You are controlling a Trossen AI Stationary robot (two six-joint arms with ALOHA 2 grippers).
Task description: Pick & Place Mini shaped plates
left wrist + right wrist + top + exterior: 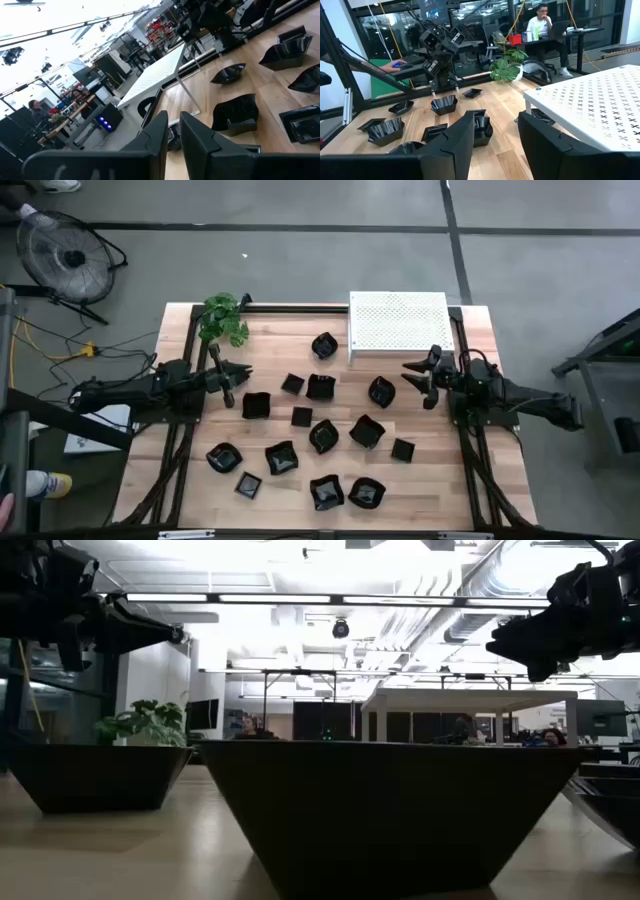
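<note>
The left gripper (pixel 238 377), jaws nearly closed and empty, hovers beside a mini shaped plate (pixel 256 406). We see the right gripper (pixel 422 379) open and empty near the white rack (pixel 398 320). We judge the task barely begun: the plates lie scattered across the table (pixel 480 470).

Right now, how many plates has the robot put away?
None that I can see. The white rack has nothing on top, and the black plates lie scattered over the table. Nothing is in hand: the left gripper hangs nearly shut and empty near one plate, the right gripper hangs open and empty beside the rack. So nearly all the picking and placing is left.
</note>
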